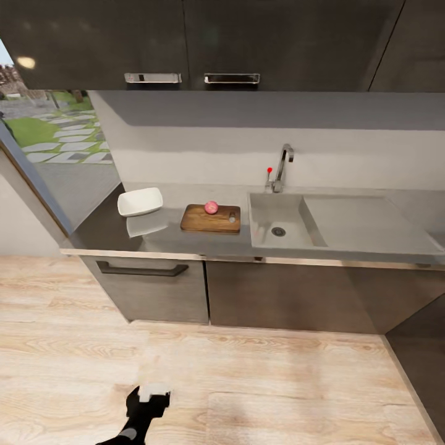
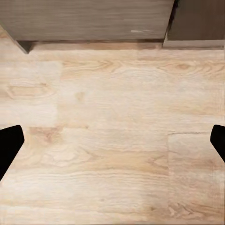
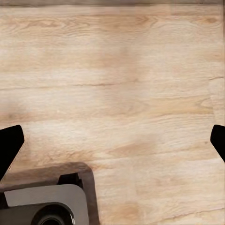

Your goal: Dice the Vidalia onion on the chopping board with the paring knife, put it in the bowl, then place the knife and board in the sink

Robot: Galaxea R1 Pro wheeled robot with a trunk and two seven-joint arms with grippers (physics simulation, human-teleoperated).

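left tool [image 2: 112, 140] apart, empty | right tool [image 3: 112, 143] apart, empty | onion [image 1: 211, 207] on chopping board [image 1: 210, 219], well ahead of both | risk: paring knife [image 1: 232, 217] not in view

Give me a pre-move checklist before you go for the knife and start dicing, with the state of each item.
1. Onion out of the sink and on the chopping board: ok.
2. Paring knife on the board, beside the onion: not ok, no knife in view.
3. Bowl on the countertop, left of the board, looks empty: ok.
4. Left gripper open with nothing between its fingers: ok.
5. Right gripper open with nothing between its fingers: ok.
6. Arms within reach of the counter: not ok, both wrist cameras face the wooden floor.
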